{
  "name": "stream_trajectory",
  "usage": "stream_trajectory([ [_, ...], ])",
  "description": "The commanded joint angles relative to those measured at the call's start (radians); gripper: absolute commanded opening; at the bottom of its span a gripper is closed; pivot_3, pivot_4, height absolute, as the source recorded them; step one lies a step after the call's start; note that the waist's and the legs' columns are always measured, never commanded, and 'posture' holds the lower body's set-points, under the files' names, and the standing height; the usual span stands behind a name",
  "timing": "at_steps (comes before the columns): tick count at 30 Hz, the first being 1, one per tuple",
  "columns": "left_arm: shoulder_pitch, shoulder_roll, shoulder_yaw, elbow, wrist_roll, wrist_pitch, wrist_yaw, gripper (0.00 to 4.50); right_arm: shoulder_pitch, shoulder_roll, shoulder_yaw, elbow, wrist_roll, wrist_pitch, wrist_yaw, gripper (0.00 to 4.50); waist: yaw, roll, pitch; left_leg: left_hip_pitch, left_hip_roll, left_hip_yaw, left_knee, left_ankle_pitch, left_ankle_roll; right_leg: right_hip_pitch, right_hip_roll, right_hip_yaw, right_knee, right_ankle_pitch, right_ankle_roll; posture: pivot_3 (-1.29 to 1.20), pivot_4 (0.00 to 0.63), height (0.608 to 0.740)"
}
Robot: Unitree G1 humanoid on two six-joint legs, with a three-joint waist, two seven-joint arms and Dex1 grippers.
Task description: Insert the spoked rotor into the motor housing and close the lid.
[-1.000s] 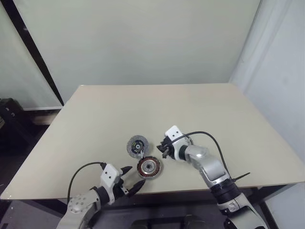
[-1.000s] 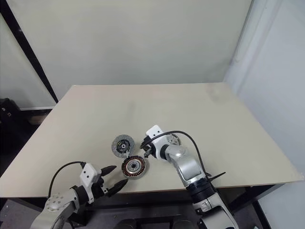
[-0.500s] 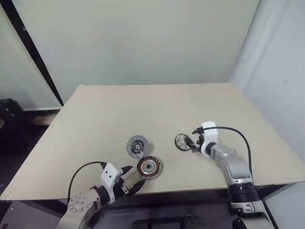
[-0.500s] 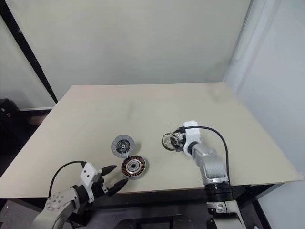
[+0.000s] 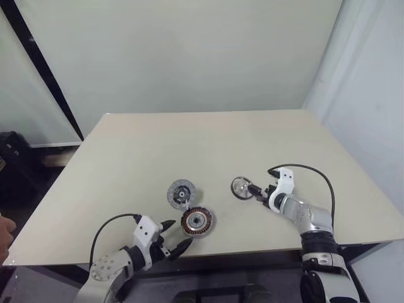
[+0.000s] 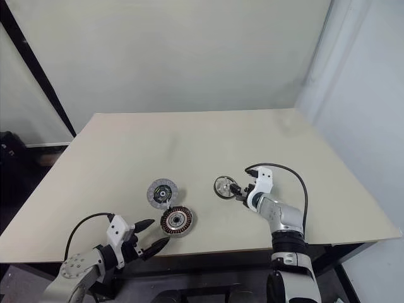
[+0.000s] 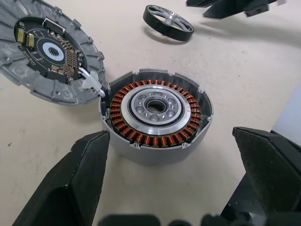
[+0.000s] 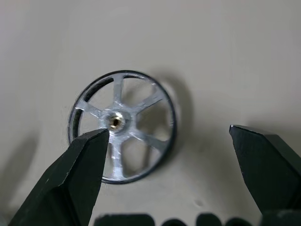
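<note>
A: Two end effectors, both with jaws spread wide and nothing in them. My right end effector (image 6: 240,194) points at the spoked rotor (image 6: 223,186), which lies flat on the worktop (image 6: 189,136) just in front of its fingertips. In the right wrist view one finger (image 8: 70,183) overlaps the rim's edge; I cannot tell whether it touches.

B: And the left?

A: My left end effector (image 5: 175,235) hangs at the near edge of the worktop. The motor housing (image 7: 155,120) sits just ahead of its spread fingers, upright, copper windings showing, centre hub bare. So the rotor is not yet in.

B: Where is the lid?

A: The lid (image 5: 182,192) lies just beyond the housing, touching or nearly touching its rim. In the left wrist view a small white connector joins the two. The rotor is well apart from both, off to my right.

B: Step in hand?

A: My reading: the approach to pick up the rotor. Nothing is gripped yet.

B: Next move calls for?

A: Set the right fingers either side of the rim, close squarely, lift, carry it over and centre the rotor on the housing's hub. The risk I see is the thin rim slipping or tipping out of the grip.
</note>
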Motion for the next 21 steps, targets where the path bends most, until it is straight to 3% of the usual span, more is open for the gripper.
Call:
stream_trajectory([
  [1, -0.004, 0.015, 0.019, -0.037, -0.007, -0.011, -0.009, 4.50, -0.057, 0.009, -0.025, 0.068, 0.045, -0.040, 0.009, 4.47, 0.000, 0.000, 0.000, 0.000, 0.000, 0.000, 0.000, 0.000, 0.000, 0.000, 0.000, 0.000, 0.000, 0.000, 0.000, 0.00, 0.000, 0.740],
  [13, 0.011, 0.011, 0.021, -0.049, -0.007, -0.011, 0.002, 4.50, -0.054, 0.067, 0.002, 0.059, 0.130, 0.013, 0.066, 4.47, -0.006, 0.002, 0.000, 0.000, 0.000, -0.001, -0.001, 0.000, 0.000, 0.000, 0.000, 0.000, 0.000, 0.000, 0.000, 0.00, 0.000, 0.740],
  [21, 0.003, 0.010, 0.016, -0.038, -0.004, -0.016, -0.001, 4.50, -0.051, 0.073, -0.001, 0.061, 0.130, -0.013, 0.030, 4.47, -0.006, 0.002, 0.000, 0.000, 0.000, -0.001, -0.001, 0.000, 0.000, 0.000, 0.000, 0.000, 0.000, 0.000, 0.000, 0.00, 0.000, 0.740],
])
